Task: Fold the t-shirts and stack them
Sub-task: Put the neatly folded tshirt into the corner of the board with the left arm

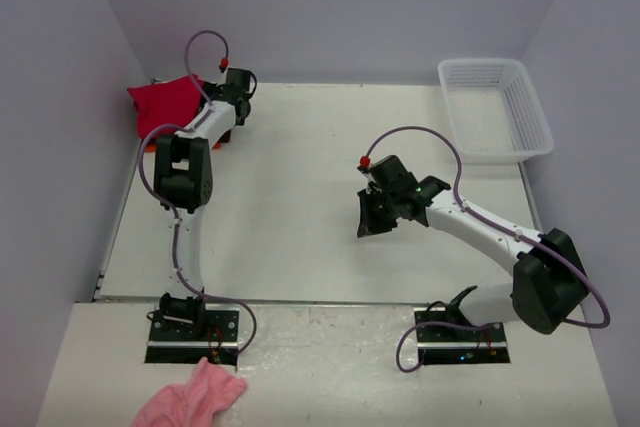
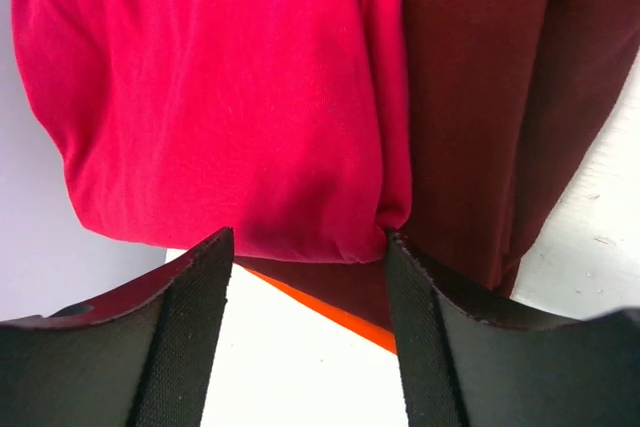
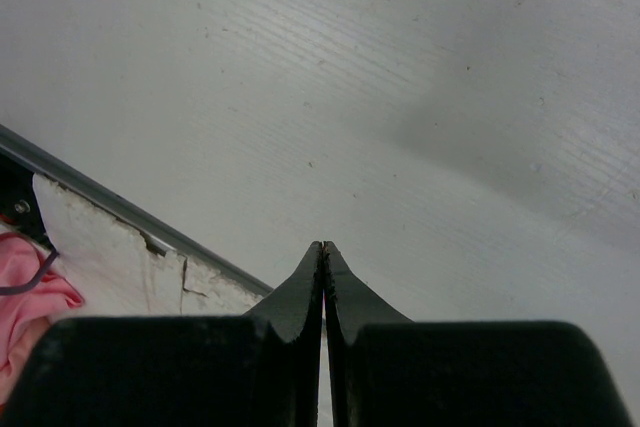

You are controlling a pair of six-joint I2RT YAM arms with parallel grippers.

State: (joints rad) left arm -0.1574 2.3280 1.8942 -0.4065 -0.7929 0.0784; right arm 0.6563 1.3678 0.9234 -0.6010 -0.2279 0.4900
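1. Bright red soft fabric t-shirt (image 1: 165, 102): lies folded at the far left corner of the white table (image 1: 320, 197), close to the left wall; sits on top of a pile of 3.
2. Dark maroon fabric t-shirt (image 2: 480, 97): lies under the red 1; shows past its right side and its near edge in the left wrist view.
3. Orange fabric t-shirt (image 2: 350, 319): lies lowest of the 3; shows only as a thin strip beneath the maroon near edge.
4. Left gripper (image 2: 308, 242): hovers at the near edge of the pile with jaws well apart; frames the red folded edge between 2 black fingertips; right tip sits just beside the line where red meets maroon; cannot tell whether any cloth is pinched.
5. Right gripper (image 1: 366, 219): hangs over bare table near the middle, well apart from the pile; jaws pressed fully together; grips nothing.
6. White plastic mesh basket (image 1: 528, 112): stands at the far right corner of the table.
7. Small pink fluffy cloth (image 1: 190, 402): lies on the near board, just beside the base of the left arm; shows also at the left edge of the right wrist view.
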